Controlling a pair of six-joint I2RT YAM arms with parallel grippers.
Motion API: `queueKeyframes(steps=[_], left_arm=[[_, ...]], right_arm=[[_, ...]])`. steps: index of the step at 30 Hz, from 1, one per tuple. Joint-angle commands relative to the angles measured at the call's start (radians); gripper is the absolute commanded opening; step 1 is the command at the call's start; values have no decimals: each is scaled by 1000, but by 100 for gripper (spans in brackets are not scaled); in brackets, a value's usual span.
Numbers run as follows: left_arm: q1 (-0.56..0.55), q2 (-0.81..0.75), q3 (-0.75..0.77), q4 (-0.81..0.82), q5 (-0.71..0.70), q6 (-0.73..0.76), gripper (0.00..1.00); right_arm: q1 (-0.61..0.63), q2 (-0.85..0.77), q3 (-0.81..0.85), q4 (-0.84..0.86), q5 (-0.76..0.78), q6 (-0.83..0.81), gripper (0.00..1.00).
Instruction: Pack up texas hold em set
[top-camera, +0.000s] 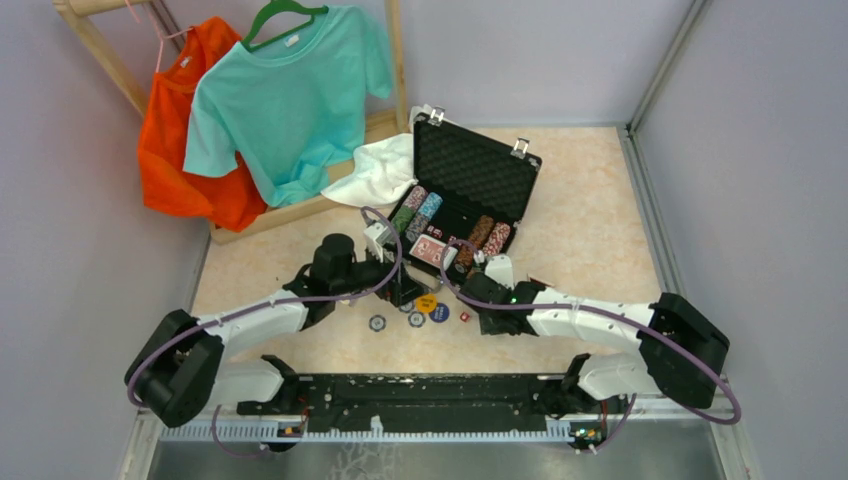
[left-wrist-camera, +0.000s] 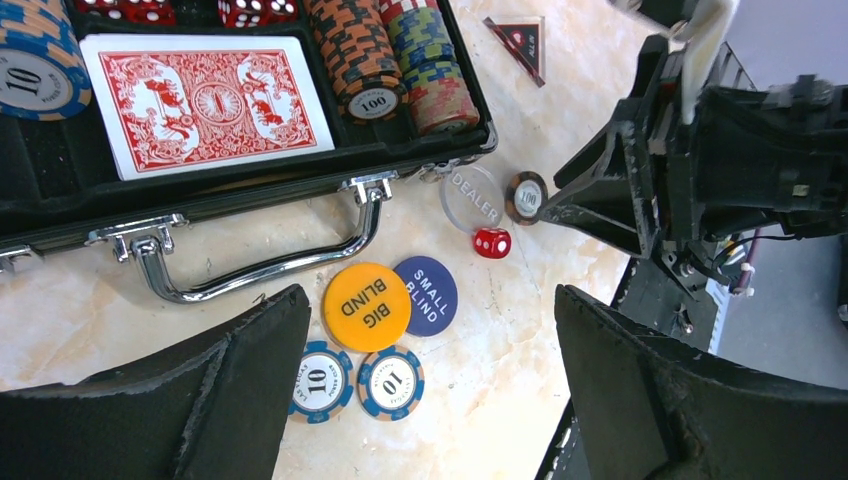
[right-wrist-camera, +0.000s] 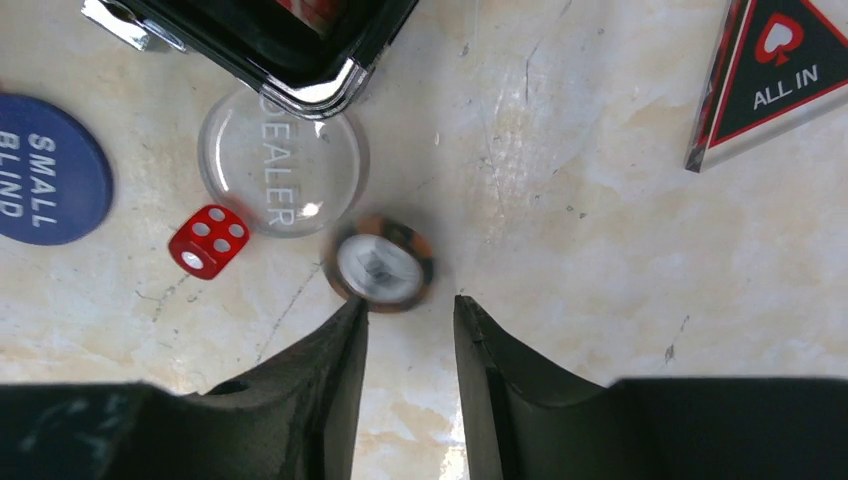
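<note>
The black case (top-camera: 470, 168) lies open with its lid up. In the left wrist view its tray (left-wrist-camera: 250, 180) holds a red card deck (left-wrist-camera: 205, 100), rows of chips (left-wrist-camera: 365, 60) and red dice (left-wrist-camera: 245, 10). My left gripper (left-wrist-camera: 430, 300) is wide open and empty above two blue 10 chips (left-wrist-camera: 390, 383), a yellow Big Blind button (left-wrist-camera: 367, 306) and a blue Small Blind button (left-wrist-camera: 430, 290). My right gripper (right-wrist-camera: 410, 303) is slightly open; a blurred orange-brown 100 chip (right-wrist-camera: 380, 265) lies at its fingertips, not gripped. A clear Dealer button (right-wrist-camera: 280, 160) and a red die (right-wrist-camera: 208, 241) lie beside it.
A triangular All In marker (right-wrist-camera: 780, 70) lies on the marble top to the right of the case. A white cloth (top-camera: 380, 170) sits left of the case. A wooden rack with an orange shirt (top-camera: 185, 130) and a teal shirt (top-camera: 285, 95) stands at the back left. Walls close in both sides.
</note>
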Motion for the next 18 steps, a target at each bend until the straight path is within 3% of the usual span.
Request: queueKeyframes(steps=[1, 8, 13, 18], left_arm=[[5, 31, 23, -7, 34, -15, 97], [6, 64, 56, -19, 82, -44, 97], [6, 78, 58, -20, 79, -44, 97], [8, 85, 59, -23, 74, -42, 97]], right_arm=[[7, -22, 80, -26, 41, -34, 35], [6, -26, 103, -17, 52, -64, 36], [7, 11, 109, 22, 35, -86, 53], [6, 73, 130, 73, 13, -118, 61]])
